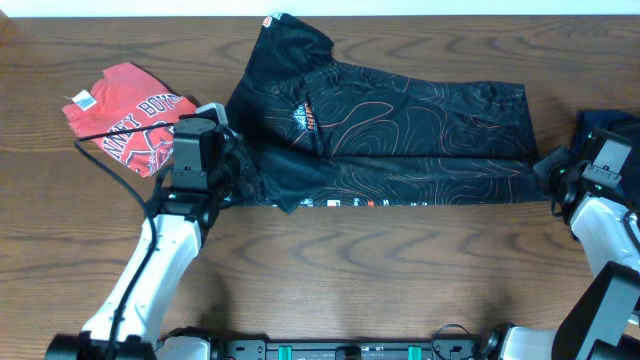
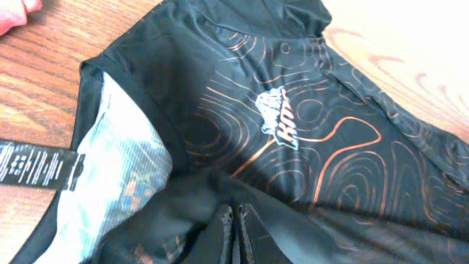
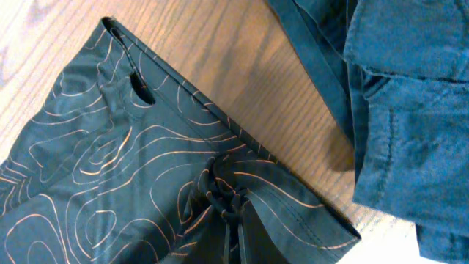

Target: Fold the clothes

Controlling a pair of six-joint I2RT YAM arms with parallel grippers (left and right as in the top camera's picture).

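A black shirt with orange contour lines [image 1: 390, 130] lies folded lengthwise across the table's middle. My left gripper [image 1: 228, 165] is shut on its left end near the collar; in the left wrist view the fingertips [image 2: 234, 220] pinch black fabric, with the white chest logo [image 2: 277, 117] ahead. My right gripper [image 1: 552, 172] is shut on the shirt's right hem; in the right wrist view the fingertips [image 3: 233, 220] bunch the hem fabric [image 3: 146, 161].
A folded red shirt [image 1: 125, 112] lies at the far left. A dark blue garment [image 1: 605, 125] lies at the right edge, seen close in the right wrist view [image 3: 396, 95]. Bare wood runs along the front.
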